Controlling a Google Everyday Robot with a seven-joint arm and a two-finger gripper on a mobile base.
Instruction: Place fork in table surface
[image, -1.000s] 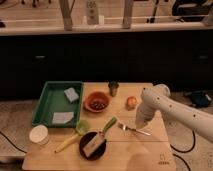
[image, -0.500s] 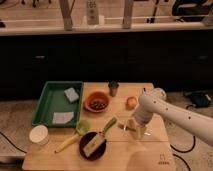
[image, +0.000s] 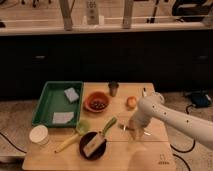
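The fork (image: 123, 126) is a thin silver piece lying on the light tan table surface (image: 120, 157), right of centre; both its ends show. My gripper (image: 134, 128) hangs from the white arm (image: 170, 117) that comes in from the right. It is low over the table, right at the fork and covering its middle. A faint seam crosses the tabletop just in front of the gripper, and a small dark logo (image: 161, 161) marks the near right corner.
A green tray (image: 46, 107) with a blue sponge (image: 71, 94) and a white cloth sits at the left. Also on the table: a red bowl (image: 96, 102), a metal cup (image: 113, 88), an orange fruit (image: 131, 102), a green-handled utensil (image: 108, 125), a black bowl (image: 92, 145), a yellow-green spoon (image: 74, 136) and a white round container (image: 39, 134).
The arm has moved down, bringing my gripper from above the fork to right at it. The other objects have not moved.
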